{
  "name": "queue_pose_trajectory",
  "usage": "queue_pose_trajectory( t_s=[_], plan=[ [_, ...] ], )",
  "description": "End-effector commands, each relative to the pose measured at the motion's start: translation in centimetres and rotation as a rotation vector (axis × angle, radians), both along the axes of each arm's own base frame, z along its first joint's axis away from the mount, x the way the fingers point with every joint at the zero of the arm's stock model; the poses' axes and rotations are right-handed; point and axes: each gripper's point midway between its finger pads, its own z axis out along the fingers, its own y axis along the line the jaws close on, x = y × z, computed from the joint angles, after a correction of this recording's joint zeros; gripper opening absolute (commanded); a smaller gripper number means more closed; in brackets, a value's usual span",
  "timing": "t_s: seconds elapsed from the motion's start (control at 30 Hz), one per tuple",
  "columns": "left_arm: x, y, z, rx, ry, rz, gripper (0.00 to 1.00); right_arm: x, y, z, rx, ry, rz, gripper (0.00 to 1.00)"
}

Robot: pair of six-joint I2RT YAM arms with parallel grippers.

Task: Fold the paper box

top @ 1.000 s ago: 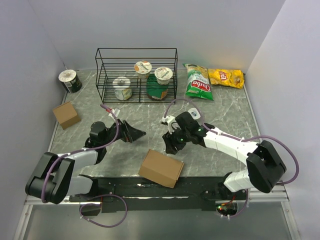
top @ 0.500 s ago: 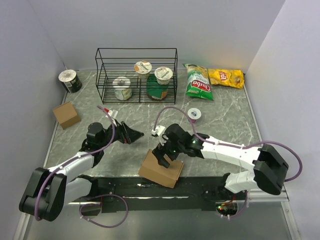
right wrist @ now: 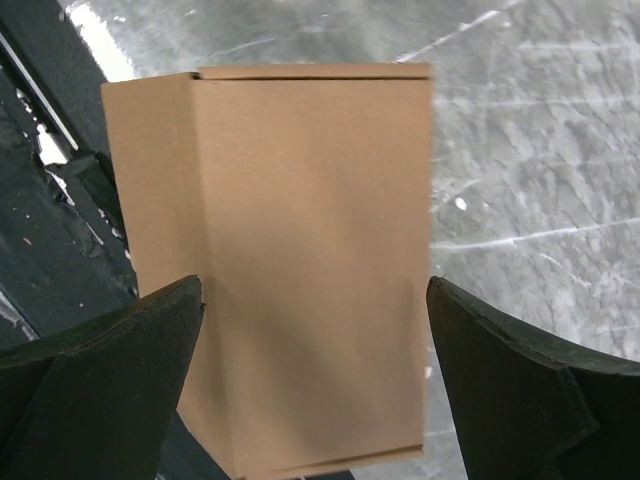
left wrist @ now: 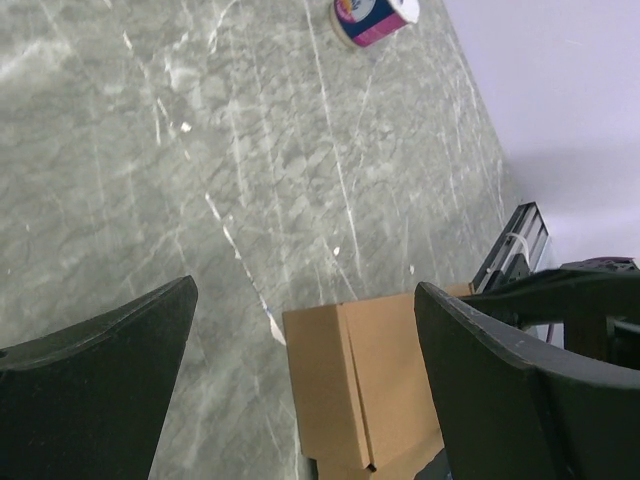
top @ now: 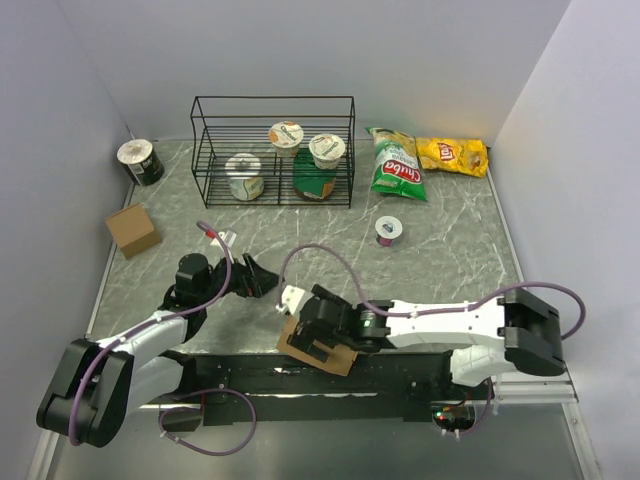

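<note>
The paper box [top: 289, 337] is a plain brown oblong carton lying at the table's near edge, mostly under my right arm in the top view. My right gripper [top: 318, 338] hovers over it, open, and in the right wrist view the box [right wrist: 310, 260] fills the gap between the two dark fingers [right wrist: 110, 380], which stand at its long sides. My left gripper [top: 262, 280] is open just left of and behind the carton, with nothing between its fingers. From the left wrist, one end of the box [left wrist: 360, 380] shows ahead, its flap seam visible.
A black wire rack [top: 272, 150] with several cups stands at the back. A small squarish brown box [top: 132, 229] and a can [top: 140, 162] are at the left, two chip bags [top: 397, 163] at the back right. A small cup [top: 388, 230] lies mid-table. The black front rail [top: 400, 365] runs beside the carton.
My right arm has swung from mid-table toward the near edge and over the carton, its jaws widening. That uncovered the small cup. My left gripper shifted slightly nearer the carton.
</note>
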Motion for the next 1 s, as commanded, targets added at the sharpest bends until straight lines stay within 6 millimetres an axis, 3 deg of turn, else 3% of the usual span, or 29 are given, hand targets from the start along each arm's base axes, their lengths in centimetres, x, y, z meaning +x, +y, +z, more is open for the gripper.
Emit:
queue_pose_trajectory(
  t_s=[0.0,0.17,0.4,0.63,0.77,0.83,0.9,0.97],
  plan=[
    [0.0,0.2,0.5,-0.006,-0.045,0.008,0.96,0.1,1.7,0.8,-0.032,-0.082,0.013,1.0],
    [0.1,0.2,0.8,-0.005,-0.059,0.005,0.96,-0.2,2.1,-0.5,-0.099,-0.068,0.034,1.0],
    [0.0,0.1,0.8,-0.008,-0.065,-0.001,0.96,0.2,0.7,-2.5,-0.206,-0.077,-0.005,0.98],
    [-0.2,0.2,0.8,-0.009,-0.069,0.001,0.96,0.2,0.0,-3.4,-0.231,-0.073,-0.03,0.67],
    [-0.3,0.2,0.8,-0.01,-0.071,-0.002,0.96,0.2,-0.4,-4.0,-0.254,-0.07,-0.042,0.6],
    [-0.5,0.0,0.9,-0.017,-0.085,-0.022,0.96,0.3,-0.5,-4.1,-0.25,-0.071,-0.063,0.61],
    [-0.8,-0.1,0.9,-0.025,-0.102,-0.037,0.96,0.4,-0.4,-3.2,-0.221,-0.072,-0.082,0.69],
    [-1.6,-0.4,1.1,-0.04,-0.138,-0.083,0.96,1.0,0.0,-1.8,-0.173,-0.051,-0.11,0.96]
  ],
)
